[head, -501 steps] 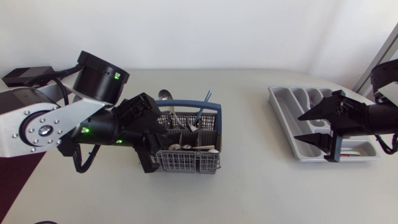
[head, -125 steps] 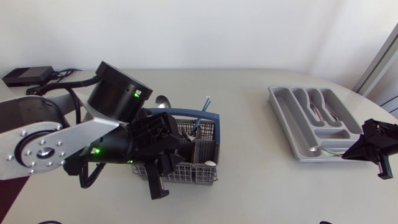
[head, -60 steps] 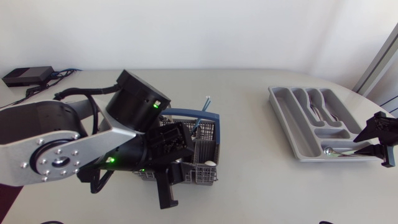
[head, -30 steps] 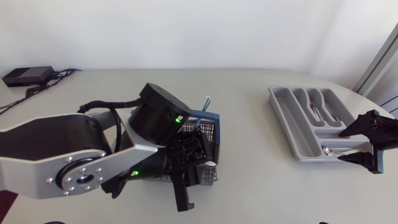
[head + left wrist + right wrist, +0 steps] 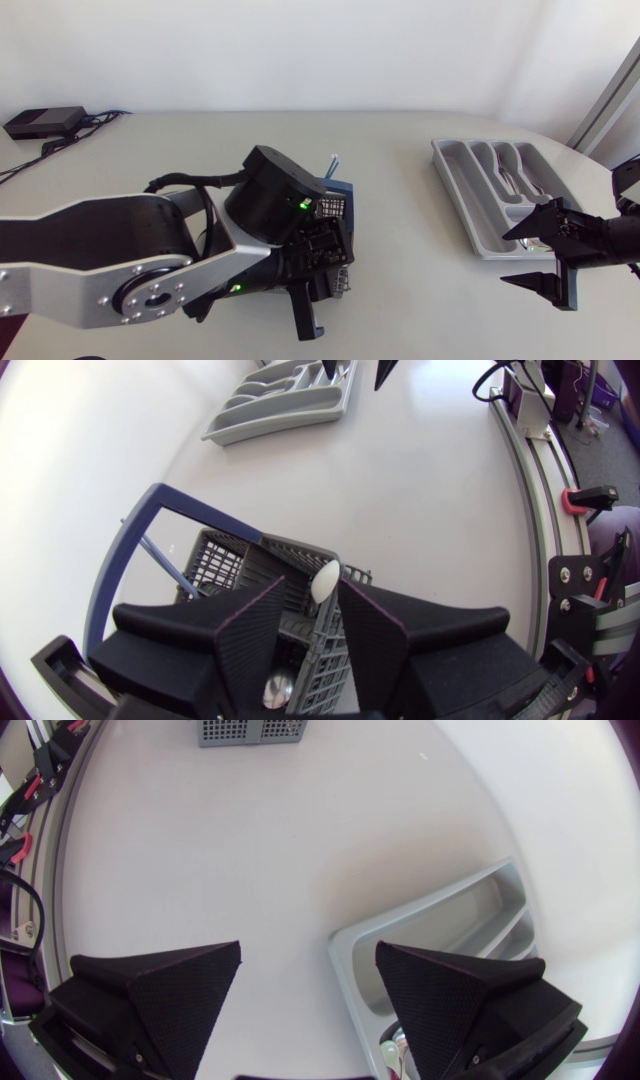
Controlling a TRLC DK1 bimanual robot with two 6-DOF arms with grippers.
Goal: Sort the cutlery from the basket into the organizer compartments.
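Observation:
The grey wire basket with its blue handle lies mostly hidden under my left arm. My left gripper is over the basket's end. Its fingers stand a small gap apart, with the pale end of a spoon in the gap, touching one finger at most. The grey organizer sits at the right with several pieces in its long compartments. A spoon lies in its front cross compartment. My right gripper is wide open and empty, just in front of the organizer.
A black box with cables sits at the table's back left. Bare table stretches between the basket and the organizer. My left arm's large links cover the table's left half in the head view.
My right gripper opened, left the spoon in the front compartment and moved down and to the left at the organizer's front. My left arm swung right over the basket, its finger gap unchanged.

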